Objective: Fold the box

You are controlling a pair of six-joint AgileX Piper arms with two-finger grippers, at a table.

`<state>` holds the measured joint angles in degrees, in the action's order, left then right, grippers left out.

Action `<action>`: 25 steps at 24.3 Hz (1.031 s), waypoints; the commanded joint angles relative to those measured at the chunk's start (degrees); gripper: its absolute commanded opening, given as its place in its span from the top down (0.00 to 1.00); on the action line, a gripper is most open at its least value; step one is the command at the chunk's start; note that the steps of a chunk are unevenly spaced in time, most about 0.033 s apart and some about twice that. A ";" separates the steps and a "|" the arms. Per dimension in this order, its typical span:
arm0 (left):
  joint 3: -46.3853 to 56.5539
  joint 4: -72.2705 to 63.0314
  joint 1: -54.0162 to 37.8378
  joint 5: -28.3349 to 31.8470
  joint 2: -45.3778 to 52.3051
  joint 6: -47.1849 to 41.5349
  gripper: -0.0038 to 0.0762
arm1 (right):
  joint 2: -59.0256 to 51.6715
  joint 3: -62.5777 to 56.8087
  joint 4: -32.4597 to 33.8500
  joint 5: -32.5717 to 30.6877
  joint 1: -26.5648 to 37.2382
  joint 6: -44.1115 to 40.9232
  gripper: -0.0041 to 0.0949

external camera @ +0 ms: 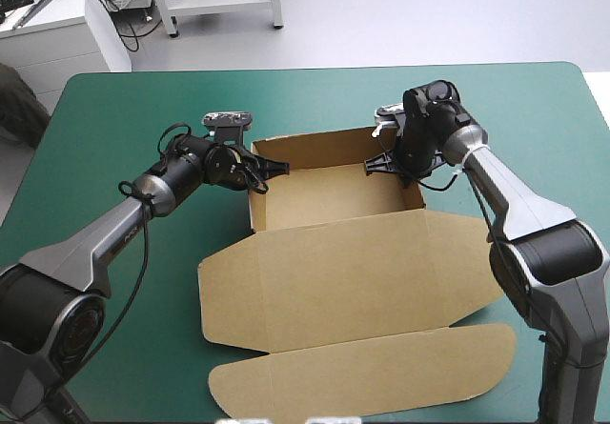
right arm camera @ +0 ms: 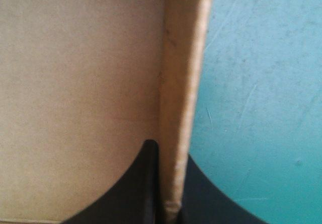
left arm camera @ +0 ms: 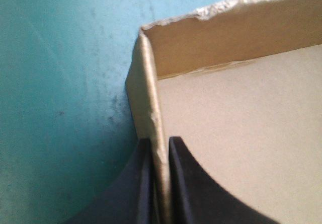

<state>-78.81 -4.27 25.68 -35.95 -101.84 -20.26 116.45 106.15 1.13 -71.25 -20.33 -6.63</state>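
A table (external camera: 114, 119) with a teal-green cover fills the high view, and the brown box (external camera: 334, 281) lies near its middle, partly built. An open tray (external camera: 329, 195) sits toward the far edge, its wide lid (external camera: 353, 286) lies flat on the cover on the near side, and a long rounded flap (external camera: 372, 372) lies nearer still to the table's near edge. Only this overhead view takes in the whole sheet and both arms at once, with the left gripper (external camera: 259, 176) at the tray's left wall and the right gripper (external camera: 391, 169) at its right wall. The wrist views supply the grip that the overhead view leaves small and dark. In the left wrist view, the left gripper (left arm camera: 160, 144) has its black fingers (left arm camera: 201, 194) all but closed, pinching the upright left wall (left arm camera: 150, 103) between them. One finger is inside the tray and the other outside, over the cover. The same view shows the top edge of the far wall (left arm camera: 231, 38), ragged and pale near the corner. The right wrist view shows the right gripper (right arm camera: 171, 152) clamped in the same way on the right wall (right arm camera: 183, 83), with tray floor to one side and cover to the other.
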 commanded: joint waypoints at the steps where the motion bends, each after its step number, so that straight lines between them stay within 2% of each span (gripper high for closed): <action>1: -0.86 -3.49 1.54 2.32 0.71 2.06 0.96 | -1.47 1.88 -4.56 5.64 0.84 1.98 0.97; 5: -3.23 -3.37 1.54 1.33 0.71 2.06 0.96 | -1.36 2.01 -2.60 3.55 1.20 1.98 0.97; 7: -4.78 -3.49 1.54 -2.07 0.71 2.86 0.92 | -1.36 2.01 -1.66 1.62 1.20 3.15 0.95; 10: -6.27 -3.28 1.54 -5.39 0.71 4.22 0.75 | -1.36 2.01 -1.66 0.07 1.20 3.89 0.81; 11: -6.92 -3.28 1.54 -5.97 0.71 4.22 0.67 | -1.36 2.01 -1.66 -0.31 1.20 3.89 0.71; 13: -7.53 -3.28 1.54 -6.49 0.71 4.22 0.61 | -1.36 2.01 -1.55 -0.59 1.20 3.89 0.63; 17: -7.60 -3.28 1.54 -6.83 0.71 4.22 0.59 | -1.94 2.10 -1.13 -0.59 1.20 3.89 0.56; 25: -7.74 -3.03 1.54 -8.58 0.91 4.35 0.59 | -3.31 6.69 -1.13 -0.59 1.20 3.89 0.55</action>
<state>-84.59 -6.16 26.64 -45.09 -103.78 -15.98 117.56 109.61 0.00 -70.78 -19.26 -3.29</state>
